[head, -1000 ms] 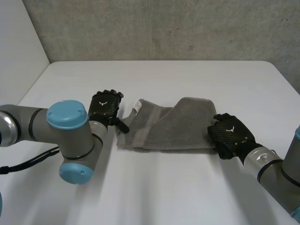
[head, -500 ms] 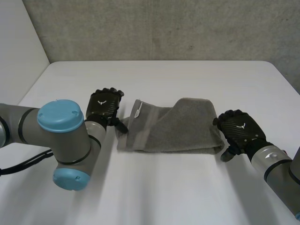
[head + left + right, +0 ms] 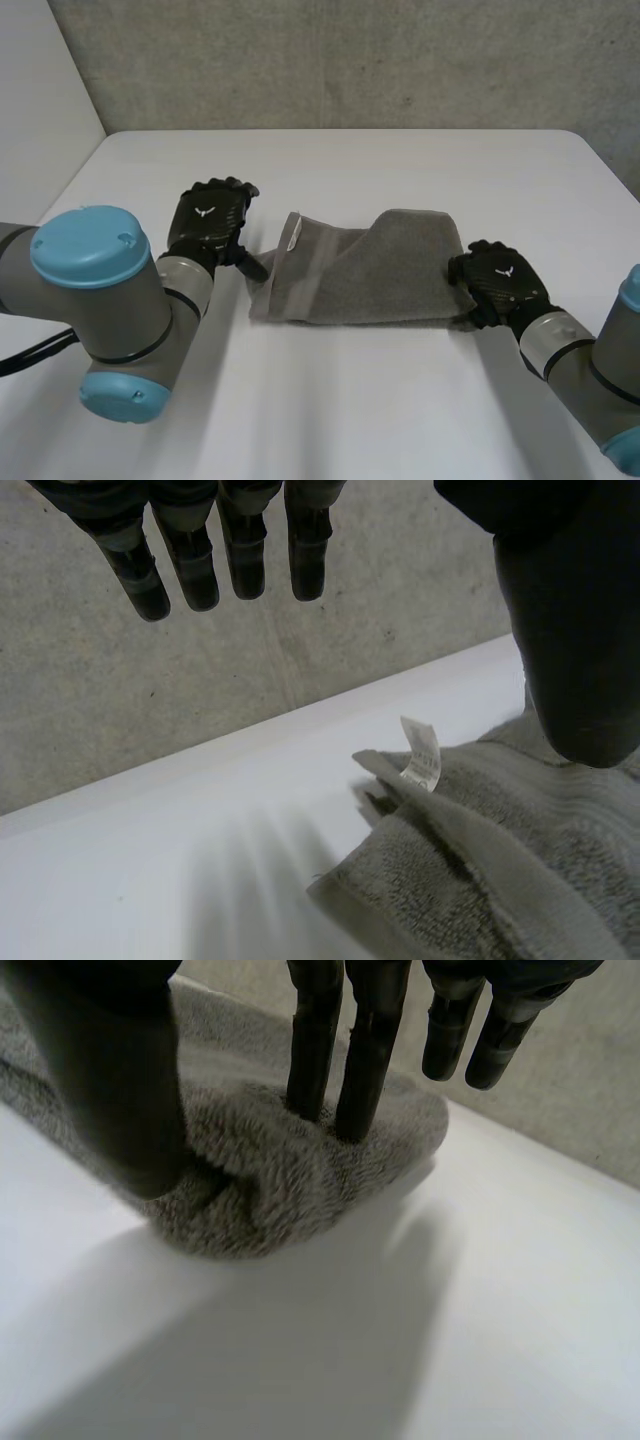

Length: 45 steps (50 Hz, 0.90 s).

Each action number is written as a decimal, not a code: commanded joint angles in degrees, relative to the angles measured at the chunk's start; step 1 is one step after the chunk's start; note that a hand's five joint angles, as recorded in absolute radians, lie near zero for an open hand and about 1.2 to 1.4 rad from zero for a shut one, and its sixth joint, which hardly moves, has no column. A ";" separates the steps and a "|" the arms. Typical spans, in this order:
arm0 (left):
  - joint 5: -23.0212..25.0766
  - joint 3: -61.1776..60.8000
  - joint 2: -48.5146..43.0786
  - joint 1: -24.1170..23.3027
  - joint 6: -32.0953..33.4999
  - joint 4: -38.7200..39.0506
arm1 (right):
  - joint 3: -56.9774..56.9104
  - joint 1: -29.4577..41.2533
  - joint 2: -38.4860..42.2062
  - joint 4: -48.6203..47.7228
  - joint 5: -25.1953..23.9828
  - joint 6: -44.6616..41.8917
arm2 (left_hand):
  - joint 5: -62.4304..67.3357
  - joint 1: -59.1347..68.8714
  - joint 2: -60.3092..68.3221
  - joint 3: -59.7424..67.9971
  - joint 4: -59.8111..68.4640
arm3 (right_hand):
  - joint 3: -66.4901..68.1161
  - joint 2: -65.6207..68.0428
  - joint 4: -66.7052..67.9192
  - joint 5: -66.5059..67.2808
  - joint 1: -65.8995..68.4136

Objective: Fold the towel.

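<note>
A grey towel (image 3: 370, 270) lies folded lengthwise in the middle of the white table (image 3: 400, 160), with a white label (image 3: 293, 231) at its left end. My left hand (image 3: 207, 222) hovers just off that left end, open. In the left wrist view its fingers (image 3: 190, 560) are straight over bare table, and its thumb (image 3: 570, 630) stands above the towel (image 3: 500, 860) near the label (image 3: 421, 754). My right hand (image 3: 497, 283) is at the towel's right end. There its thumb (image 3: 110, 1080) and two fingers (image 3: 320, 1050) straddle a bunched fold of towel (image 3: 270, 1190).
A grey concrete wall (image 3: 350, 60) rises behind the table's far edge. A pale panel (image 3: 40, 100) stands at the left. My left arm's elbow (image 3: 95, 300) fills the near left of the table.
My right hand let go of the towel's right end, lifted aside with fingers spread, then came back to that end. My left hand drifted a little away to the left.
</note>
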 commanded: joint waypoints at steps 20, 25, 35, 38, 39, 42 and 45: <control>0.12 -2.19 2.19 0.16 -1.88 -0.88 | 5.04 -14.86 -9.16 2.71 -9.93 -5.82 | -2.85 -5.62 -3.36 -2.20 -2.68 | 0.84 35.18 1.59 35.45 35.13; 0.03 -3.24 3.25 0.33 -1.88 -1.06 | 4.70 -19.96 -10.74 5.70 -11.96 -12.14 | -2.85 -5.62 -3.36 -2.20 -2.68 | 0.84 35.18 1.59 35.45 35.13; -0.23 -4.74 5.01 0.42 -1.97 -1.58 | 3.99 -18.07 -17.76 9.14 -17.49 -18.40 | -2.85 -5.62 -3.36 -2.20 -2.68 | 0.84 35.18 1.59 35.45 35.13; -0.23 -5.00 5.80 0.42 -1.97 -1.58 | 3.29 -11.92 -19.53 8.52 -17.67 -18.05 | -2.85 -5.62 -3.36 -2.20 -2.68 | 0.84 35.18 1.59 35.45 35.13; -0.23 -5.09 6.32 0.33 -1.97 -1.58 | 2.76 -8.67 -19.45 8.09 -17.24 -18.05 | -2.85 -5.62 -3.36 -2.20 -2.68 | 0.84 35.18 1.59 35.45 35.13; -0.23 -5.27 7.03 0.33 -1.97 -1.58 | 1.71 -3.22 -19.27 7.73 -16.97 -18.22 | -2.85 -5.62 -3.36 -2.20 -2.68 | 0.84 35.18 1.59 35.45 35.13; -0.23 -5.35 7.56 0.24 -1.97 -1.58 | 0.39 1.88 -17.61 7.55 -16.10 -18.23 | -2.85 -5.62 -3.36 -2.20 -2.68 | 0.84 35.18 1.59 35.45 35.13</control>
